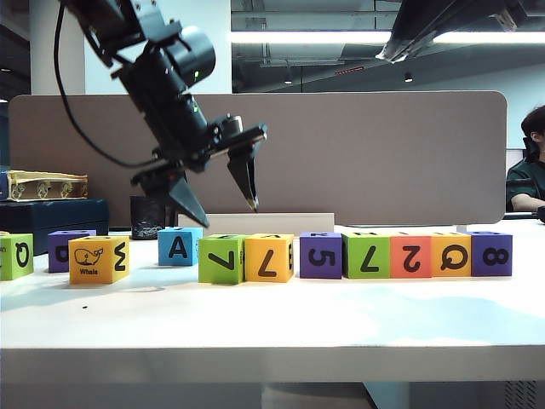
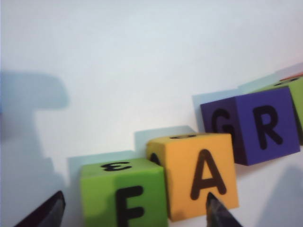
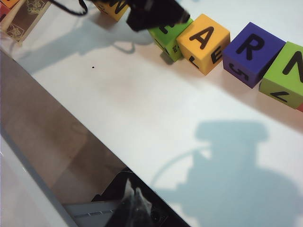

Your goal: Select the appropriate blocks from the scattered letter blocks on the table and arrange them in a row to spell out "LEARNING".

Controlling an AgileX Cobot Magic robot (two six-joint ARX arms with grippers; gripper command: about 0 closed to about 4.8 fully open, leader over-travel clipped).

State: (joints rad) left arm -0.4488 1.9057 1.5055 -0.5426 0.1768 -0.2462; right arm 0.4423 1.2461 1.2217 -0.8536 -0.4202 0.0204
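Two grippers, left gripper (image 1: 223, 213) fingers apart above blocks (image 1: 245, 258), right gripper raised

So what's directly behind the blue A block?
In the exterior view, a black mug stands behind and left of the blue A block; the open left gripper hangs above. The mug's base is hidden by blocks; the right gripper is visible at the top right.

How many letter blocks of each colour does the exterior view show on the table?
green blocks: 3
yellow-orange blocks: 3
purple blocks: 3
blue block: 1
coral block: 1
Total: 11
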